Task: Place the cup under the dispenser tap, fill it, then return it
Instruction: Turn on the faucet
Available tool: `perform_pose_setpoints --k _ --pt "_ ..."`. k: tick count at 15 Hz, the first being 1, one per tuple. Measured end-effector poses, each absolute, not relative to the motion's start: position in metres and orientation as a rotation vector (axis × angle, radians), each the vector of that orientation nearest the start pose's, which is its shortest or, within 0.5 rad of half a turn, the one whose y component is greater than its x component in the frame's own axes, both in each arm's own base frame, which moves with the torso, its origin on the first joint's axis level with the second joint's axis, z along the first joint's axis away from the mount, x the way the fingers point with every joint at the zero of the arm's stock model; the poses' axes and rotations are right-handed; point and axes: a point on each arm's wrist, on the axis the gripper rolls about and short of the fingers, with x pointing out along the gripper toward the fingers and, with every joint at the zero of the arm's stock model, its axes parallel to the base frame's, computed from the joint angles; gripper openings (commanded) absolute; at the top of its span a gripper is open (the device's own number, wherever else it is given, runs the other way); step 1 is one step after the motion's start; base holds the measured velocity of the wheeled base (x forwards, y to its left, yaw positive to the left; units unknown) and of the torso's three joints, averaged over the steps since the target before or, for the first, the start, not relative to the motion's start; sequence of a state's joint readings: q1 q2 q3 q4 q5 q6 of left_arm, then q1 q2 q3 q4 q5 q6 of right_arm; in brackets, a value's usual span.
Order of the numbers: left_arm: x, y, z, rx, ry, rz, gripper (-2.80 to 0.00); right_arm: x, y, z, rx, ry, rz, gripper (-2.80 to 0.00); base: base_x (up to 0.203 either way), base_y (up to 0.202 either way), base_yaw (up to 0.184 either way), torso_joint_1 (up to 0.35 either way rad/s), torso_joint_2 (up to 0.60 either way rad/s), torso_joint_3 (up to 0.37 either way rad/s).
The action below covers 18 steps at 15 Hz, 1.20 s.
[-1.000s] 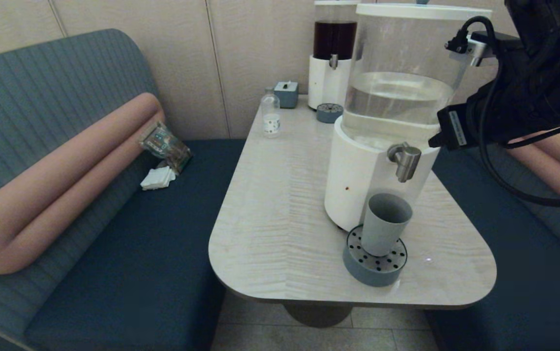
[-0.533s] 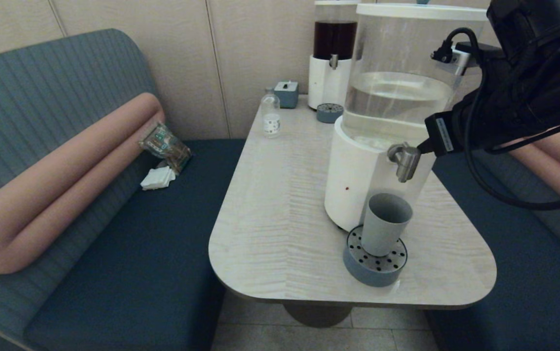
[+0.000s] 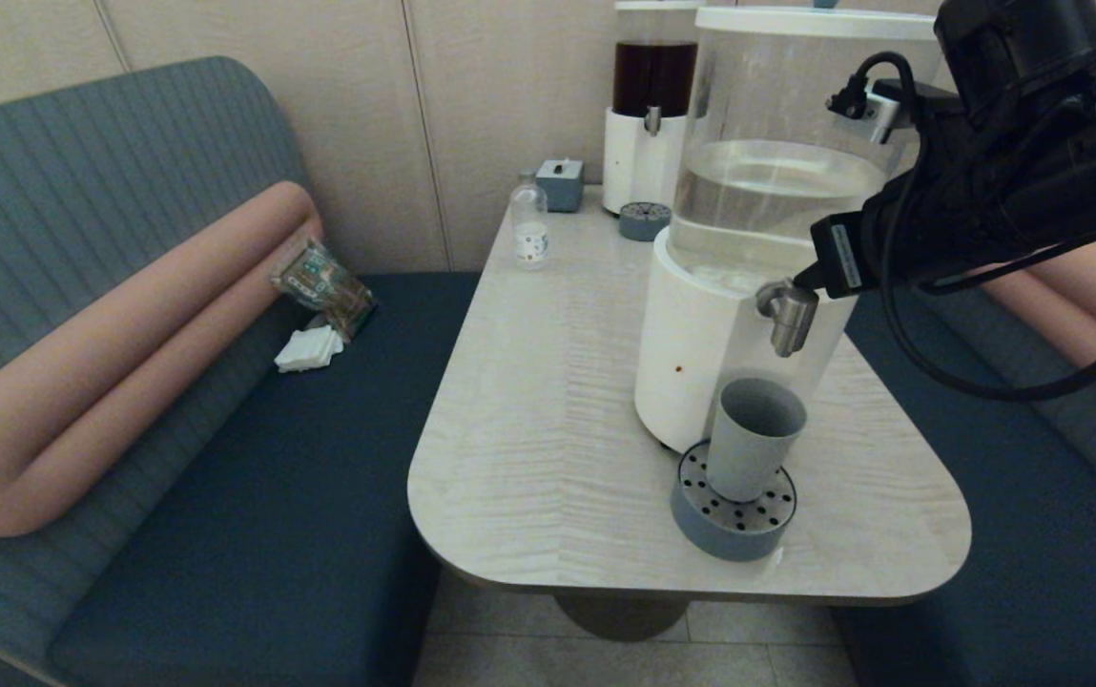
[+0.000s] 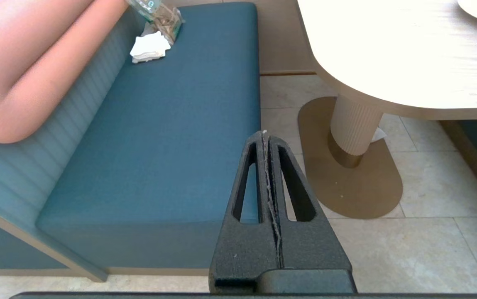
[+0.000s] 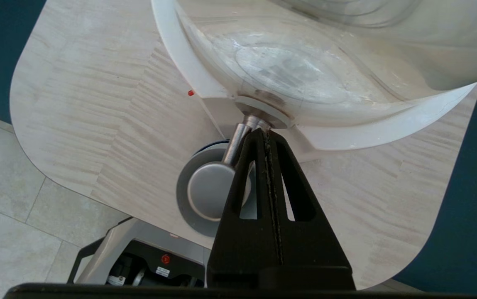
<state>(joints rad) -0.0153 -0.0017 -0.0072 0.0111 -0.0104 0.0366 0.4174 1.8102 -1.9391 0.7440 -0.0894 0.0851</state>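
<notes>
One matte tapered cup (image 3: pixel 754 437) is stood on the perforated round tray (image 3: pixel 734 520); the brushed-steel tap (image 3: pixel 786 317) is met by the clenched right gripper (image 5: pixel 265 132).

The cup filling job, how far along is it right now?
Placed: the cup stands on the drip tray under the tap. In hand: the shut right pincer is at the tap's top; no stream visible. Left: filling, then returning the cup. The left pincer is parked shut.

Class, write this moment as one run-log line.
cup: on drip tray, under dispenser tap | right gripper: shut, at tap | left gripper: shut, parked
</notes>
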Motion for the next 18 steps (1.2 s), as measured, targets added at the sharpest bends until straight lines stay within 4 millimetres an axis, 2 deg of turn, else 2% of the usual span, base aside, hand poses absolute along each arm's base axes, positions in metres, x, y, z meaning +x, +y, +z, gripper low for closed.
perform_pose_setpoints --k 6,18 --pt "-0.0235 0.0001 0.0763 0.037 0.002 -0.027 -2.8 0.2961 0.1269 0.3268 -0.07 0.616 0.299 -2.8 0.0 0.0 0.0 0.0 0.0 0.0" --pt "-0.0235 0.0001 0.0763 0.037 0.002 -0.026 -2.8 0.2975 0.1326 0.3296 -0.027 0.592 0.435 -2.8 0.0 0.0 0.0 0.0 0.0 0.0"
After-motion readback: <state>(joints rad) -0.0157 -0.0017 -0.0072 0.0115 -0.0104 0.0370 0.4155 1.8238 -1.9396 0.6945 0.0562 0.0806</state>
